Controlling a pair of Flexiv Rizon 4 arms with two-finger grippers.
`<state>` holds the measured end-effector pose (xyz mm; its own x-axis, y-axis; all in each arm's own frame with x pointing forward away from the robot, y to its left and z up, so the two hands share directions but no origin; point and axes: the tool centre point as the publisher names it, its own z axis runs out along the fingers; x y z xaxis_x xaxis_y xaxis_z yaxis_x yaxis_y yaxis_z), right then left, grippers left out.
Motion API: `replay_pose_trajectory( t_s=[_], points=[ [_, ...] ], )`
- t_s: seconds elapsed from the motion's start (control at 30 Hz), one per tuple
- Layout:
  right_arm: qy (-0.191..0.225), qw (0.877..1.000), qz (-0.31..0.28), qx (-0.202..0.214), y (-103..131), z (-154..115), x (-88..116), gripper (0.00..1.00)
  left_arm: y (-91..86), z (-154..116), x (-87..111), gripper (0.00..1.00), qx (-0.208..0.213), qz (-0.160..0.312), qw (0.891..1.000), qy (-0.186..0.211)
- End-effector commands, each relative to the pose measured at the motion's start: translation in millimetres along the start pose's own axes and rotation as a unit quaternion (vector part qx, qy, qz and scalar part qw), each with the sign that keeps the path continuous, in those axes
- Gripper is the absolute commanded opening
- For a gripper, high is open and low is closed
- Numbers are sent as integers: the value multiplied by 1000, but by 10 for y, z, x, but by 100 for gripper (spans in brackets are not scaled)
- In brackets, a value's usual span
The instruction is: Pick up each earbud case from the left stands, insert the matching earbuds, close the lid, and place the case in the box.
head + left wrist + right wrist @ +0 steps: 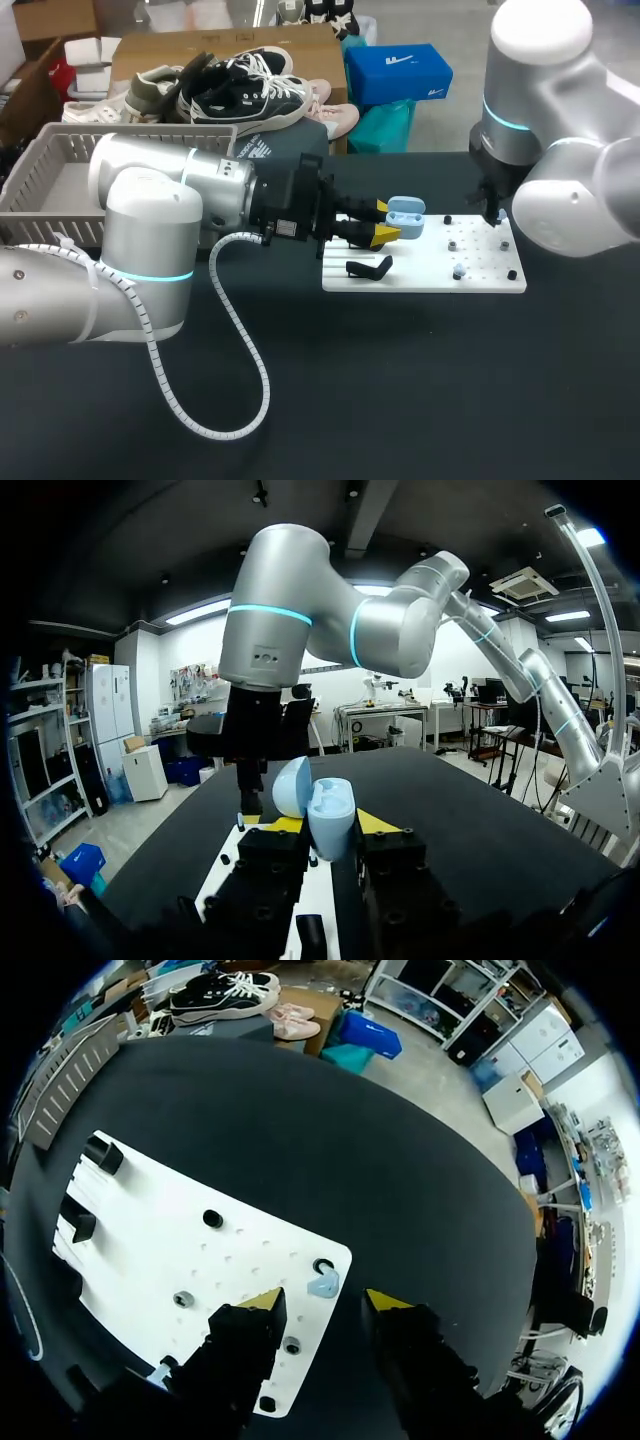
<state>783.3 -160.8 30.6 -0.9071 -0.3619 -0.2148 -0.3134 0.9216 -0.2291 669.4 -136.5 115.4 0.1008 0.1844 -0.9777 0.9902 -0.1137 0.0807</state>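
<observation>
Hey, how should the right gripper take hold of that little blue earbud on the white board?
I'd take the earbud by its rounded body, coming straight down from above. It lies low near the white board's edge, ahead of the open right gripper, whose fingers stand to either side of it.

The pale blue earbud case [405, 215] shows smooth plastic with a soft sheen, against a smooth white plastic fixture board [480, 278] and the matt black bench [400, 400]. The left arm [150, 215] wears a satin silver shell. Ribbed white plastic spiral wrap [256, 362] sheathes its cable. The slatted grey basket [60, 160] looks like matt plastic.
</observation>
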Motion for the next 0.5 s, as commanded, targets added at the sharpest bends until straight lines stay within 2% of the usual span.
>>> replay_pose_trajectory(
  t_s=[0.03, 0.27, 0.5],
  points=[
    [2, 1000, 6, -1, -11, 34, -39, 45, 11, 6, 8, 0, 1, 1, 1000, -1],
    [1, 1000, 6, -1, -19, 56, -71, 44, 11, 6, 8, 0, 1, 1, 1000, -1],
    [4, 1000, 5, -2, -7, 80, -74, 37, 11, 6, 8, 0, 1, 1, 1000, -1]
  ],
)
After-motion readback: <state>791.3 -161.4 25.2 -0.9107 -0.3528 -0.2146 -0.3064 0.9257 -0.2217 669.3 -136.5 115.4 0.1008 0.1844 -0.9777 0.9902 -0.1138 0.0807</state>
